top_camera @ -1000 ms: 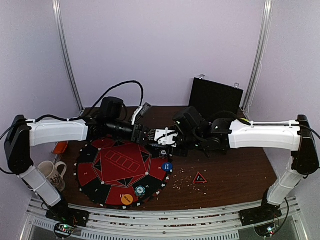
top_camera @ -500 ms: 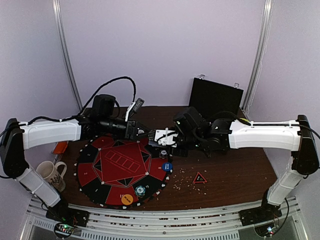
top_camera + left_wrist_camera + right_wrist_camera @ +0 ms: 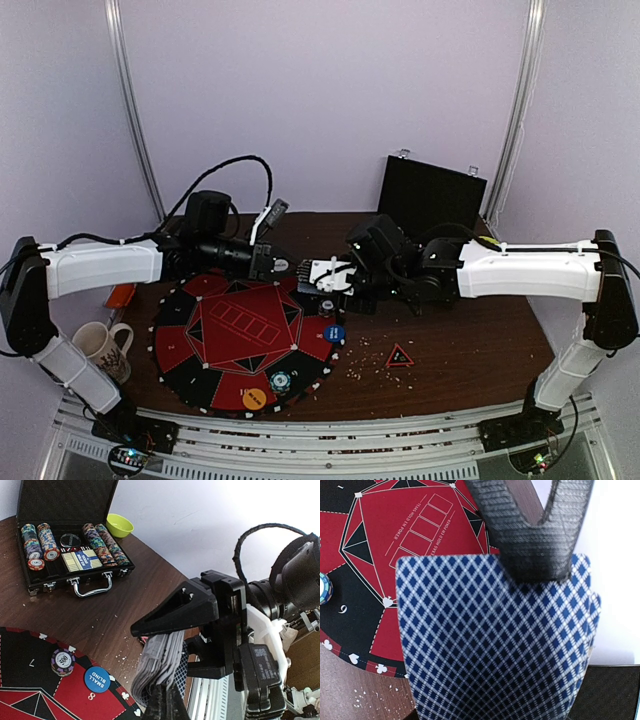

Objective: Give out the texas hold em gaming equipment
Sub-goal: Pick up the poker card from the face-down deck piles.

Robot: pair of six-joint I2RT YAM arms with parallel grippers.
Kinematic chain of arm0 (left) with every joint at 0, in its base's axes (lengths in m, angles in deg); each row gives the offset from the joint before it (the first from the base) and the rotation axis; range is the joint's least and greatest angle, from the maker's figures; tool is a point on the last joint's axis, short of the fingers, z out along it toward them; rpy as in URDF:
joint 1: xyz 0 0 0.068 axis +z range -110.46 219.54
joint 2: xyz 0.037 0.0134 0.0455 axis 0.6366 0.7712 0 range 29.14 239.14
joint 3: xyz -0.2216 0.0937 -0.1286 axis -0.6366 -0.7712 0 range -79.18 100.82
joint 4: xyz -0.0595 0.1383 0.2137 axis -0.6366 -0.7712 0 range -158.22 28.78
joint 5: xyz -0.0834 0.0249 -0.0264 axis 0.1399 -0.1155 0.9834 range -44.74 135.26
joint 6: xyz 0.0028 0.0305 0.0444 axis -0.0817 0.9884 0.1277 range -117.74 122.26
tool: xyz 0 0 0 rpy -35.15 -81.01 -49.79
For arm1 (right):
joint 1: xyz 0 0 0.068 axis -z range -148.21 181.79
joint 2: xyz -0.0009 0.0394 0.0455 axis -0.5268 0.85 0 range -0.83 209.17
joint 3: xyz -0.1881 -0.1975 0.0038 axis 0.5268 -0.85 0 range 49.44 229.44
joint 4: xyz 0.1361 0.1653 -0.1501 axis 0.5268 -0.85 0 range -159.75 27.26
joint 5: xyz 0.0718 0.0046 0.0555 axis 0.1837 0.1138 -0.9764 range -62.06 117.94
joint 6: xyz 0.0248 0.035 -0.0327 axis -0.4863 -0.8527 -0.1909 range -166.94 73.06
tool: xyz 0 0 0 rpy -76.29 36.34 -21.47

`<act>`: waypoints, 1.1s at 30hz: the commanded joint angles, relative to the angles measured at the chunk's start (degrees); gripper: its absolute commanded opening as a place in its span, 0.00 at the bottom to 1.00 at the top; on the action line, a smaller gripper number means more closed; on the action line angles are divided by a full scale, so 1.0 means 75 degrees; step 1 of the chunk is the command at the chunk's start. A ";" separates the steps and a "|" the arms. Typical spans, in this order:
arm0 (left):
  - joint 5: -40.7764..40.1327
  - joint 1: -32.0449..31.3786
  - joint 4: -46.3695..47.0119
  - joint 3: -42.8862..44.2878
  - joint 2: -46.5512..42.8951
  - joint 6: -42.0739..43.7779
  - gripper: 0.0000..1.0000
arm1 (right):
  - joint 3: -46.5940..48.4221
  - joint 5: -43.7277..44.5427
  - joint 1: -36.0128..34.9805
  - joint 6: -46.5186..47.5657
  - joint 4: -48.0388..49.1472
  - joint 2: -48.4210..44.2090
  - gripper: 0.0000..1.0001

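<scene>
Blue-white diamond lattice on cards (image 3: 495,640), mat (image 3: 240,345) red & blk w/ white lines, blue disc (image 3: 97,679), orange disc (image 3: 254,399), multicolour striped chips (image 3: 47,537), lime-yellow bowl (image 3: 119,525), blk case (image 3: 65,500), brown table (image 3: 470,350).

The left gripper (image 3: 284,268) and right gripper (image 3: 320,276) meet at the playing cards (image 3: 305,268) above the far edge of the round red-and-black mat (image 3: 240,335), whose near-right rim carries a blue disc (image 3: 334,334), a poker chip (image 3: 280,380) and an orange disc (image 3: 254,399), with the black case (image 3: 432,195) behind.
</scene>
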 commanded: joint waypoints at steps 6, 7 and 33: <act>0.0069 0.0128 -0.0007 -0.0089 -0.0229 0.0266 0.00 | -0.0200 0.0189 0.0075 -0.0021 0.0198 -0.0261 0.48; 0.0066 0.0139 -0.0031 -0.0088 -0.0213 0.0276 0.00 | -0.0222 0.0185 0.0073 -0.0012 0.0242 -0.0268 0.48; 0.0574 0.0157 0.0246 -0.0548 -0.0374 -0.0028 0.00 | -0.0282 0.0214 0.0136 0.0060 0.0303 -0.0318 0.48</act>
